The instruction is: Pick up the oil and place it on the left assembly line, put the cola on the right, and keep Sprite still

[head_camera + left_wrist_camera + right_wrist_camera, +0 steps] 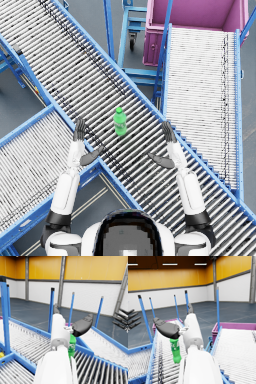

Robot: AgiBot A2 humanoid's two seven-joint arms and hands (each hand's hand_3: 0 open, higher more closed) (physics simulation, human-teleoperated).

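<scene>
Bright even rendered light, ceiling strip lamps [170, 264] glowing, soft shadows, coarse pixelation, no blur

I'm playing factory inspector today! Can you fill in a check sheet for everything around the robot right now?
Surface: middle roller conveyor runs diagonally, with the left conveyor and right conveyor beside it.
Job's things: green Sprite bottle stands upright on the middle roller conveyor; no other bottle seen.
Clutter: nothing seen.
Robot hands: left robot hand and right robot hand are open, one on either side of the bottle, not touching it.
Cables: nothing seen.
Surroundings: pink bin at the far end of the right conveyor; grey floor; yellow wall.
</scene>
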